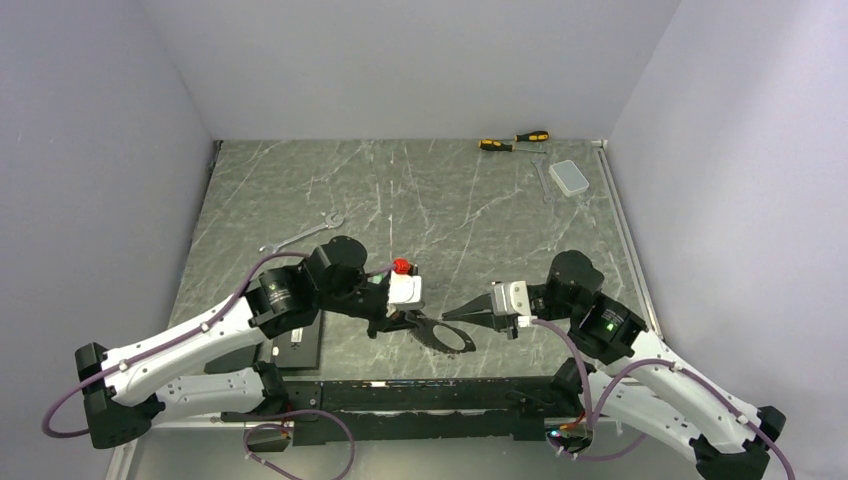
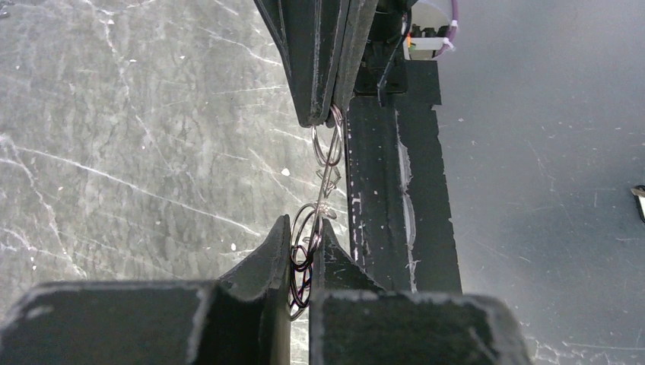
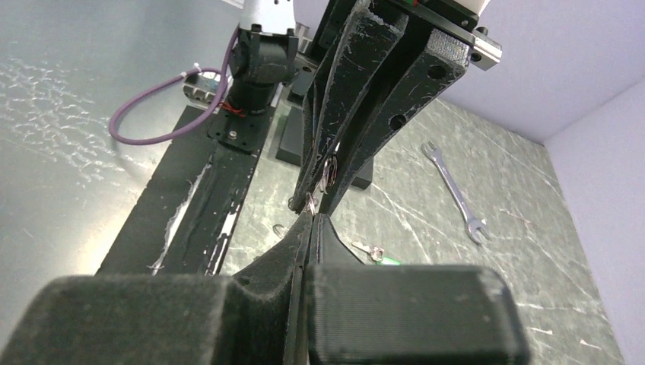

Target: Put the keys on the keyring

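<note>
Where left pincer (image 2: 304, 230) grips keyring (image 2: 314, 143), wire blurs | key (image 3: 373, 251) half hidden

The table (image 1: 400, 190) is white-veined dark green, the key (image 3: 374, 253) green-headed silver.

left tool (image 2: 303, 228): jaws near closed, seemingly gripping | right tool (image 3: 314, 220): jaws fully closed | tips facing, almost touching
</note>
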